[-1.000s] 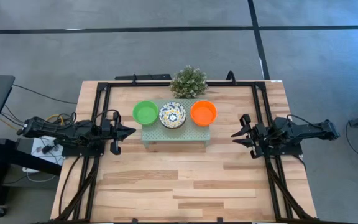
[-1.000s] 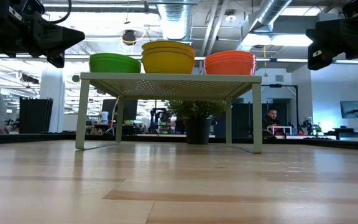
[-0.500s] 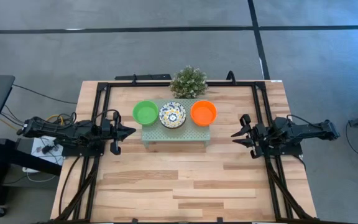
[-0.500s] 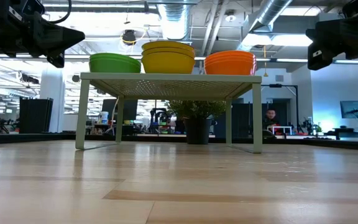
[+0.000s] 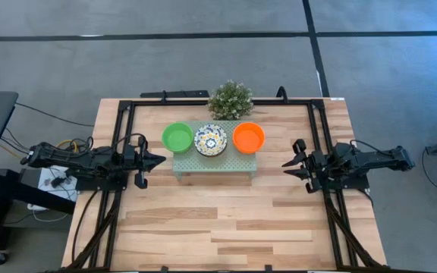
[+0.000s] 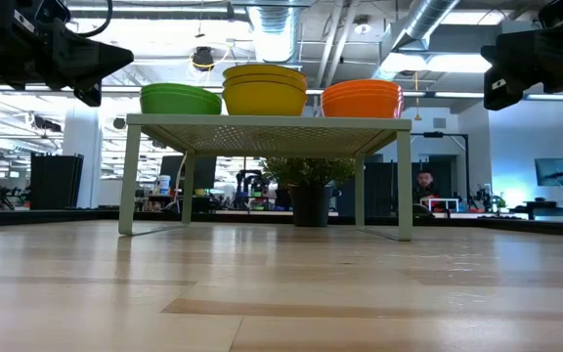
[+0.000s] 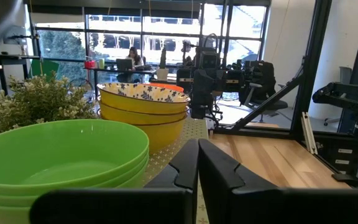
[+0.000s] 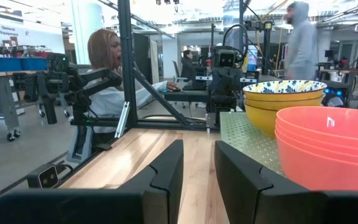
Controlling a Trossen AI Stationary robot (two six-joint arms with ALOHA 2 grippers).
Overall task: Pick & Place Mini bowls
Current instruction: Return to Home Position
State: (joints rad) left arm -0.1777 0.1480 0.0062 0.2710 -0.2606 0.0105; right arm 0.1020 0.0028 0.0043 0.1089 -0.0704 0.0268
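Three stacks of mini bowls stand by their bases on a pale green perforated platform (image 5: 215, 161) at the table's far middle. The stacks are green (image 5: 177, 137) on the left, white-patterned with yellow outsides (image 5: 211, 139) in the middle, and orange (image 5: 249, 137) on the right. My left gripper (image 5: 161, 160) hovers shut and level to the left of the platform, beside the green stack (image 7: 55, 163). My right gripper (image 5: 285, 164) hovers level to the right of it, open, with nothing between its fingers (image 8: 166, 168). The orange stack (image 8: 328, 149) is close by it.
A small bushy plant (image 5: 230, 99) stands behind the platform. Black frame rails (image 5: 120, 129) run along the table's left, right and far edges. Bare wood (image 5: 218, 220) lies in front of the platform. People show in the room beyond the table.
Both arms and all bowls have kept still. A person at the left of the low view has gone out of sight.
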